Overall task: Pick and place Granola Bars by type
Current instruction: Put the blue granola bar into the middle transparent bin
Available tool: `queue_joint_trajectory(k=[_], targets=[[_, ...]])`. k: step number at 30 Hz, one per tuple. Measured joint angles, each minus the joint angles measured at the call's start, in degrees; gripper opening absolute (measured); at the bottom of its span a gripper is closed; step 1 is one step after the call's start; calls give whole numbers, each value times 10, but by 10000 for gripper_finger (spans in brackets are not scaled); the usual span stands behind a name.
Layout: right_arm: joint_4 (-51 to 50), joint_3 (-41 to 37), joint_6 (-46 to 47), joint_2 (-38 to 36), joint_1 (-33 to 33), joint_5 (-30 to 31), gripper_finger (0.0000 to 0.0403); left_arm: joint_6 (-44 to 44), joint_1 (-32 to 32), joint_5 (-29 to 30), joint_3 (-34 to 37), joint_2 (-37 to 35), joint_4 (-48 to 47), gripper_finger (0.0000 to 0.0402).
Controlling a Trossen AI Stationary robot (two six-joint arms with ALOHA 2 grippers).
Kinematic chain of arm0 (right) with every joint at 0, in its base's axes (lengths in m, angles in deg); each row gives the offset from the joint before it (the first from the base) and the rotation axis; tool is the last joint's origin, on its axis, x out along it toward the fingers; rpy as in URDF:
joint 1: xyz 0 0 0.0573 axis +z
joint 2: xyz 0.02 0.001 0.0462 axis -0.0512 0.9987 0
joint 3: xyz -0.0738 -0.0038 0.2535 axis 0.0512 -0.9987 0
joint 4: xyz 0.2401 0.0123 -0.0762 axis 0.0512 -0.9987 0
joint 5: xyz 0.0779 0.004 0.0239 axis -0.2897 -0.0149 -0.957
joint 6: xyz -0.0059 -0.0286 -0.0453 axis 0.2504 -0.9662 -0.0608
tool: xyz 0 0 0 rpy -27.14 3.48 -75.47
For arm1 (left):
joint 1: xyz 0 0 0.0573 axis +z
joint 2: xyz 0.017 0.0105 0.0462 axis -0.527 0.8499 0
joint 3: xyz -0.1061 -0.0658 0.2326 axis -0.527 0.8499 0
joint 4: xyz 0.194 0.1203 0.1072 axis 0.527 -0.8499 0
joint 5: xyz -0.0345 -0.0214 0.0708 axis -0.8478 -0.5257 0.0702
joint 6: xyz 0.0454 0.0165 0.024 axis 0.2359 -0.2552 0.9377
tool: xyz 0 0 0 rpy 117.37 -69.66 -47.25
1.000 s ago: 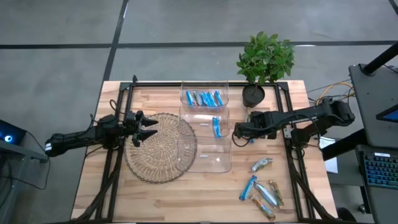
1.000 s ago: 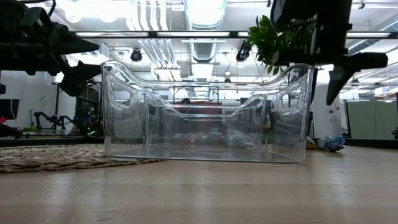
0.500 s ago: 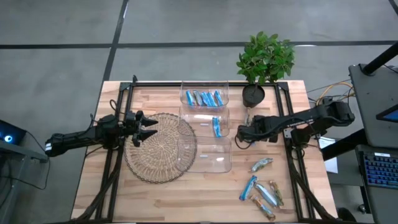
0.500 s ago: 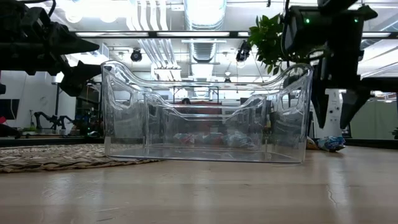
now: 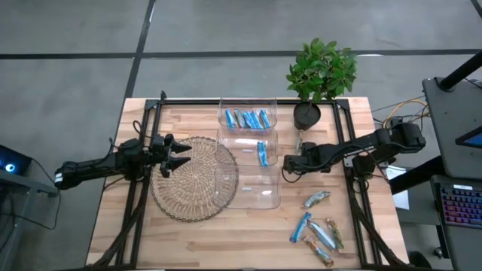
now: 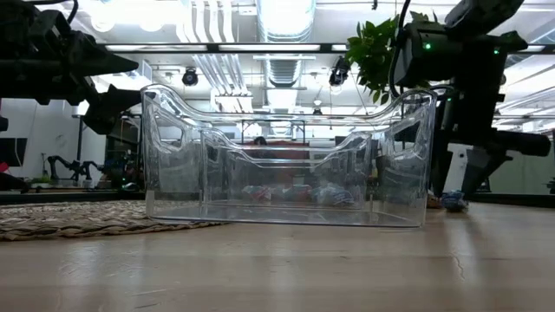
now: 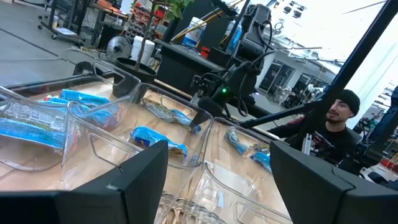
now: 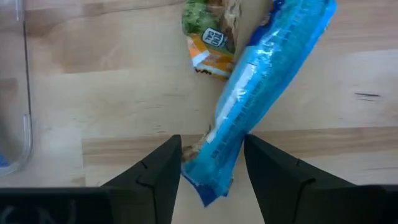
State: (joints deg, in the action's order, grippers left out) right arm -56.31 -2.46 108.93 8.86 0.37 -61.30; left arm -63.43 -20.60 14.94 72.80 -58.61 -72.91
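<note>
A blue granola bar lies on the wood just right of the clear middle bin. One end of it lies over a green-and-tan bar. My right gripper points steeply down over the blue bar, low near the table. It is open, one finger close on each side of the bar's near end. I cannot see them touch it. My left gripper waits open and level over the woven mat.
Three clear bins stand in a column. The far bin holds several bars, and the middle one holds a blue bar. Several loose bars lie at the near right. A potted plant stands at the far right.
My right gripper has come down beside the middle bin onto the blue bar on the table. Its fingers have kept the same gap. The bar has not moved.
</note>
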Motion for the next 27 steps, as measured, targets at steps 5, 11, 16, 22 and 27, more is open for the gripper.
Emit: queue_joint_trajectory(k=[5,11,16,22,27], targets=[[1,-11,18,0,0,-13,159,0,0,0,0,0,0,261],[2,-28,37,0,1,-30,107,0,0,0,0,0,0,261],[2,-29,39,0,1,-32,42,0,0,0,0,0,0,261],[-25,-11,76,-4,25,-40,16,0,0,0,0,0,0,261],[-114,47,86,-7,73,-35,14,0,0,0,0,0,0,261]])
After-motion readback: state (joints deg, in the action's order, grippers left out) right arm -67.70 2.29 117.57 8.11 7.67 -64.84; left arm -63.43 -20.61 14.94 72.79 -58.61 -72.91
